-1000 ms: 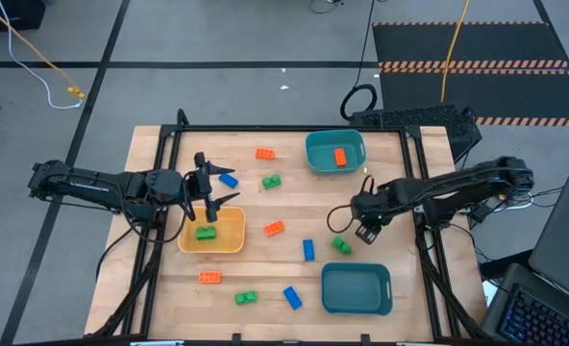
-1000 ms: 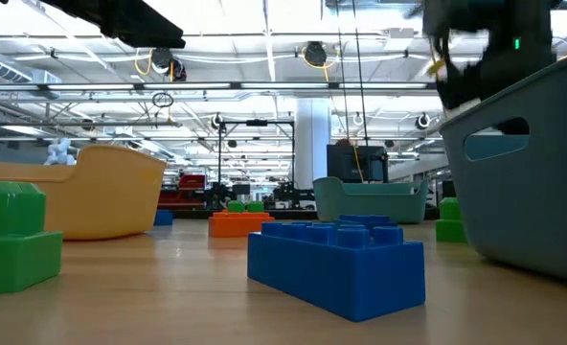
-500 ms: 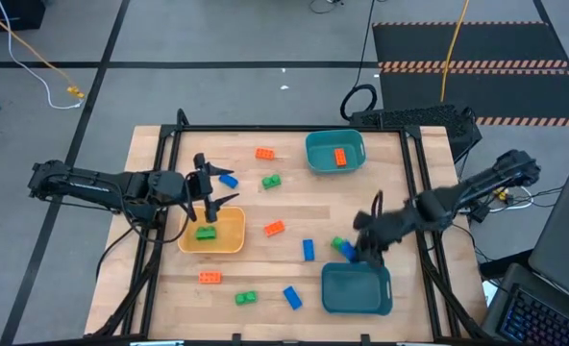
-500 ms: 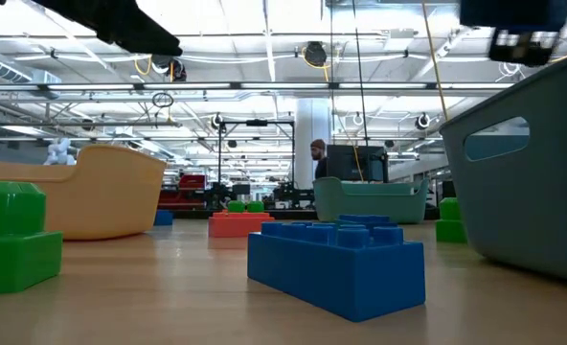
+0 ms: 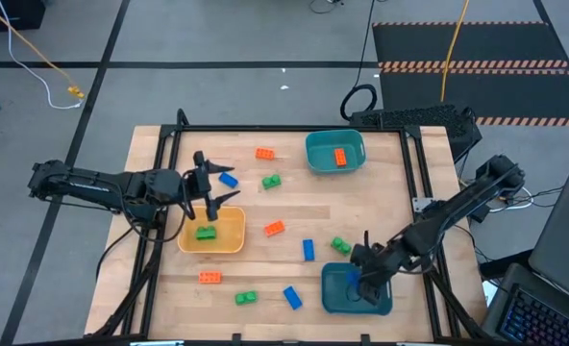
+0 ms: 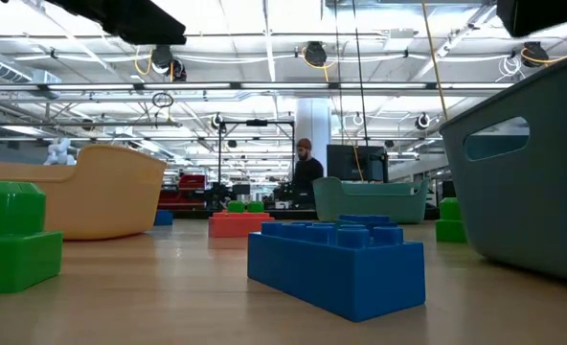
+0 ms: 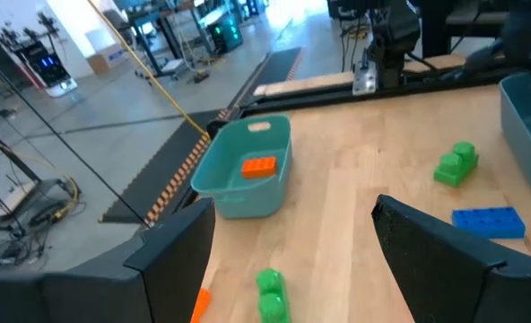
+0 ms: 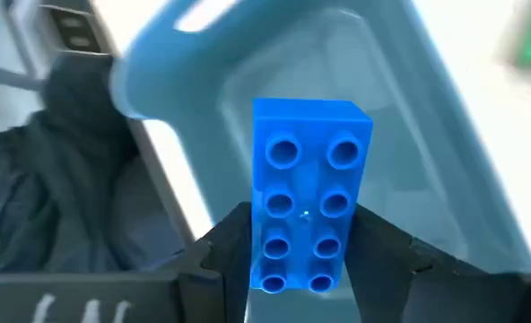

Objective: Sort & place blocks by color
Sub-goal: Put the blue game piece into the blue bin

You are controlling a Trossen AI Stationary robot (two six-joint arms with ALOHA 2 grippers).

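A yellow tray (image 5: 229,240) sat left on the wooden table (image 5: 294,207); two teal trays (image 5: 334,163) (image 5: 357,306) sat right. A person (image 6: 306,171) stood behind.

A blue block (image 8: 306,220) is showing between the dark fingers of the right gripper (image 5: 359,281) over a teal tray (image 5: 382,300). A green block (image 5: 206,232) is lying in the yellow tray (image 5: 231,240), an orange block (image 5: 340,158) in another teal tray (image 5: 315,152), on the pale wooden desk (image 5: 294,210).
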